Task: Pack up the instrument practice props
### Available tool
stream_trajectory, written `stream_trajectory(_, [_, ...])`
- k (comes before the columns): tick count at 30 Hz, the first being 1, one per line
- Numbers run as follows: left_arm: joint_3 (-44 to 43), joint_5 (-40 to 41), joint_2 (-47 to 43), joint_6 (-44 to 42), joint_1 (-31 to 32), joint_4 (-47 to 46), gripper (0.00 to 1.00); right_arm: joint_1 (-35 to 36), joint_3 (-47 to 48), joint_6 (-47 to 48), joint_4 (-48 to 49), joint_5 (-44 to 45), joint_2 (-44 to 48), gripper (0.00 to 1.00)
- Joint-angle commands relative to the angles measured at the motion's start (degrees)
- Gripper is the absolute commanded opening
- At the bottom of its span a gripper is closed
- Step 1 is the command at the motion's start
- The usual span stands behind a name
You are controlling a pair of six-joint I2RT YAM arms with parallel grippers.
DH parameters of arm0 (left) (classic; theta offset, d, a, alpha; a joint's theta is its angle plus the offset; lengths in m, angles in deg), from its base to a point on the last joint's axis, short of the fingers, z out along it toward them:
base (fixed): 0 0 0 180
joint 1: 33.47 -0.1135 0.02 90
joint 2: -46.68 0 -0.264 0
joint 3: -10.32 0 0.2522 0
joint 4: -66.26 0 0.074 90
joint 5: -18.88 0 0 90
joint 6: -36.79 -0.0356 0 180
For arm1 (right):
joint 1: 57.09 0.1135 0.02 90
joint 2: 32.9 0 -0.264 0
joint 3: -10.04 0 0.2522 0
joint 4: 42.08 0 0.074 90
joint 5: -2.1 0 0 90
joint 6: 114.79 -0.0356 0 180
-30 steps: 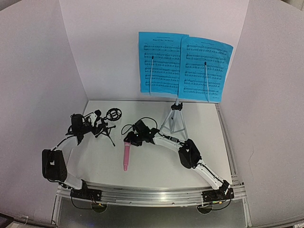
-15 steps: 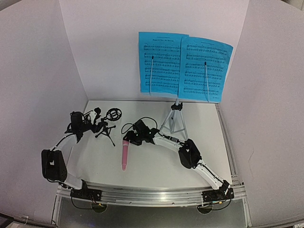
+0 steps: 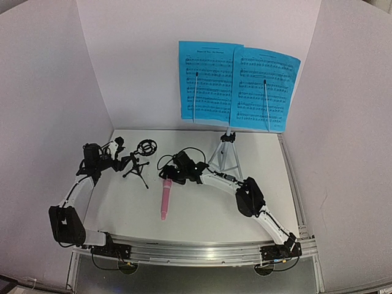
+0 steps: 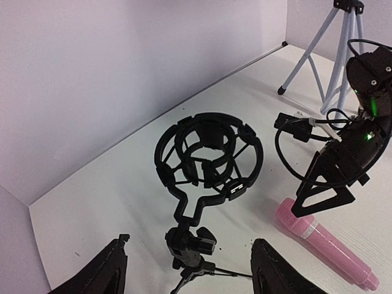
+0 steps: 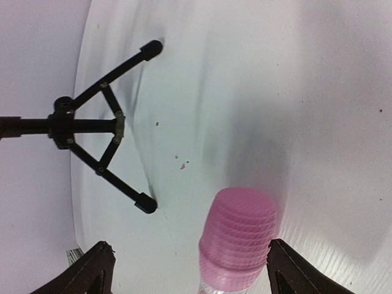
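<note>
A pink microphone [image 3: 165,197] lies flat on the white table, its head [image 5: 240,237] between the wide-apart fingers of my open right gripper [image 3: 167,178] [image 5: 190,252]. The black tripod mic stand [image 3: 139,162] stands upright, its ring mount [image 4: 208,156] empty. My left gripper [image 3: 120,153] [image 4: 190,260] is open, one finger on each side of the stand's stem and neither touching it. Two blue sheet-music pages [image 3: 236,86] hang at the back on the music stand, whose silver tripod [image 3: 225,157] shows below them.
White walls close in the table at the back and on both sides. The mic stand's feet [image 5: 146,203] are just left of the microphone's head. The right arm's black cable [image 4: 288,138] loops between the ring mount and the silver tripod [image 4: 334,46].
Both grippers have opened wider. The right one has let go of the pink microphone, which now rests on the table. The left wrist has drawn back a little to the left.
</note>
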Motion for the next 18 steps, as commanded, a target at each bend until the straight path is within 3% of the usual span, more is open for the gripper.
stream_trajectory(1, [-0.57, -2.7, -4.05, 1.94, -0.09, 0.65, 0.69, 1.92, -2.72, 6.33, -0.08, 5.5, 10.3, 0.86])
stream_trajectory(11, [1.14, -6.99, -8.46, 4.03, -0.09, -1.48, 0.68, 3.45, -5.21, 15.58, -0.14, 4.33, 16.01, 0.89])
stream_trajectory(18, [3.31, -8.93, -15.23, 9.3, 2.17, -0.49, 0.66, 5.69, -19.24, 25.4, -0.29, -0.7, 29.05, 0.91])
